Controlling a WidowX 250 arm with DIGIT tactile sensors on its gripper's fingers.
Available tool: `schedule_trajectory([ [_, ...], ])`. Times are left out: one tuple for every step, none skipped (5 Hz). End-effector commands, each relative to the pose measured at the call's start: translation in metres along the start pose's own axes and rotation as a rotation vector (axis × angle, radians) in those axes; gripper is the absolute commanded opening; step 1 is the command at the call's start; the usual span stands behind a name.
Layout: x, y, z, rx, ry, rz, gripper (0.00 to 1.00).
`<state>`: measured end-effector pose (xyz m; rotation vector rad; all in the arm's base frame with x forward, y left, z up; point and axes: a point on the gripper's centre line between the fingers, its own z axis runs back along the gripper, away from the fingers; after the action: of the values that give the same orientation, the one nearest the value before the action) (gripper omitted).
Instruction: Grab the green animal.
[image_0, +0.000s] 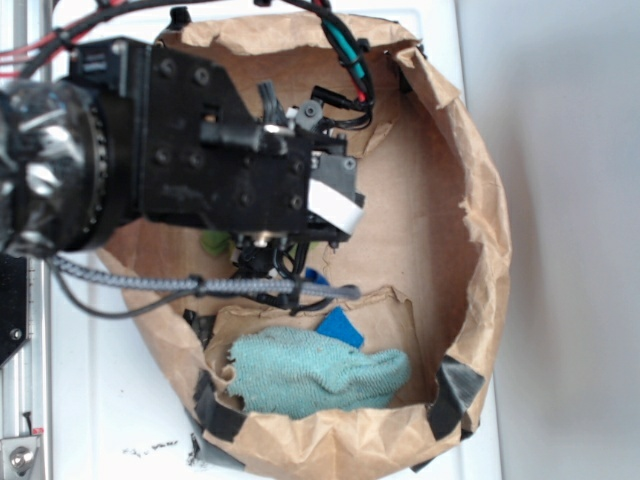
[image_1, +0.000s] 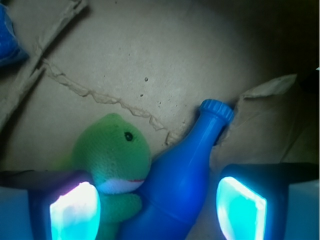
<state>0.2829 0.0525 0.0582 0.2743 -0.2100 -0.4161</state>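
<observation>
The gripper is spread wide inside the brown paper-lined bin, holding nothing; in the wrist view its 2 glowing pads sit low in the picture with a broad gap between them. The green animal, a fuzzy plush with a dark eye and a white chin, lies on the paper floor with its body pressed against the blue plastic bottle. It sits at the left side of the gap, partly behind the left-hand pad, while the bottle fills the middle. From the exterior view only a sliver of green shows under the arm, and a teal terry cloth lies apart near the bin's lower rim. The approach looks largely done, but the grasp itself has not started: the jaws seem centred more on the bottle than on the toy, so a shift toward the plush, then closing and lifting, remain.
</observation>
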Motion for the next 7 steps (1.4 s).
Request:
schedule_trajectory([
  [-0.002, 0.008, 0.035, -0.103, -0.049, -0.035, 1.0],
  [0.0, 0.017, 0.047, -0.144, -0.058, -0.026, 1.0],
  [-0.004, 0.017, 0.053, -0.172, -0.063, -0.041, 1.0],
  [-0.01, 0.007, 0.053, -0.178, -0.092, -0.078, 1.0],
  [-0.011, -0.003, 0.051, -0.219, -0.123, -0.107, 1.0],
  [-0.008, -0.008, 0.044, -0.202, -0.169, -0.155, 1.0],
  [-0.001, -0.01, 0.035, -0.163, -0.158, -0.158, 1.0],
])
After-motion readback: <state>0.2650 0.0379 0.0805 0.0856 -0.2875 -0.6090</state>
